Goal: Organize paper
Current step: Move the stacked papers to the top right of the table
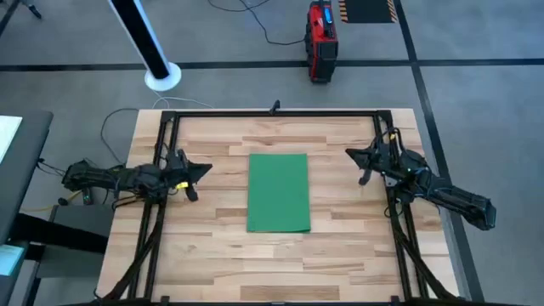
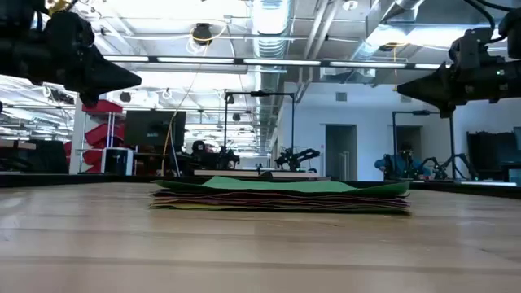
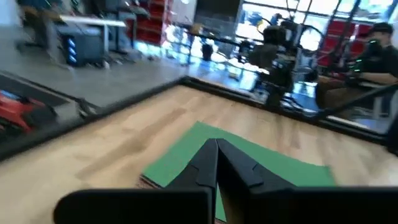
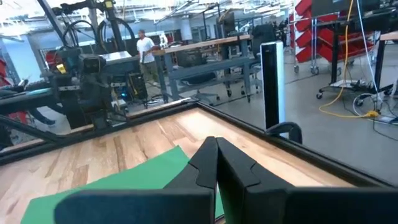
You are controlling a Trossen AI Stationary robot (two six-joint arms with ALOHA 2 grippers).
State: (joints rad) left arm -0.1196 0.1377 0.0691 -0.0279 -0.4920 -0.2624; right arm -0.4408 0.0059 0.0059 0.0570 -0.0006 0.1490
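The paper point(image 1: 278, 192) stack lies midway between the left gripper point(image 1: 202, 169) and right gripper point(image 1: 352, 154), long axis near-to-far; both have fingers together.

We see the left gripper point(image 1: 202, 170) at mid-left of the high view and the right gripper point(image 1: 351, 154) at mid-right, both raised, fingers pressed together.

The paper point(image 1: 278, 192) lies flat in one neat stack at the table's middle, green sheet on top, pink and yellow edges showing beneath
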